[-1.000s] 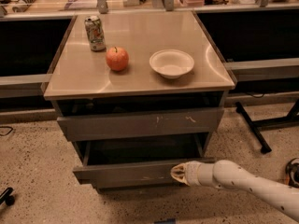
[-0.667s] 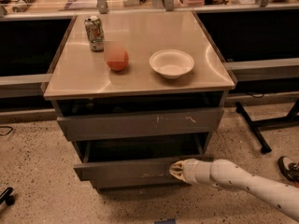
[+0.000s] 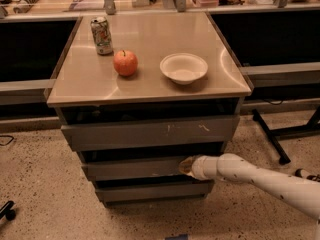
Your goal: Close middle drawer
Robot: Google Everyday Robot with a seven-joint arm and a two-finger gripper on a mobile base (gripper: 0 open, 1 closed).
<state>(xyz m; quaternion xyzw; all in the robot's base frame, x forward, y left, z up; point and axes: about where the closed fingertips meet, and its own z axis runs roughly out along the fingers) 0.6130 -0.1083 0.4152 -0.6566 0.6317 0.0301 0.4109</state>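
Middle drawer, wide shallow grey metal with a plain front (image 3: 132, 168), stands slightly open, touching the jaws of the white gripper (image 3: 188, 165); their spread I cannot tell; pushing off-centre could skew and jam it

Single view, so no overlap to report. Camera sits high, in front of the counter (image 3: 150, 79), tilted down and facing its drawer fronts. Mid range: the whole counter top and the near floor (image 3: 40, 184) are in frame. Gripper (image 3: 186, 165) sits right of centre, low, at the middle drawer (image 3: 130, 168) front.
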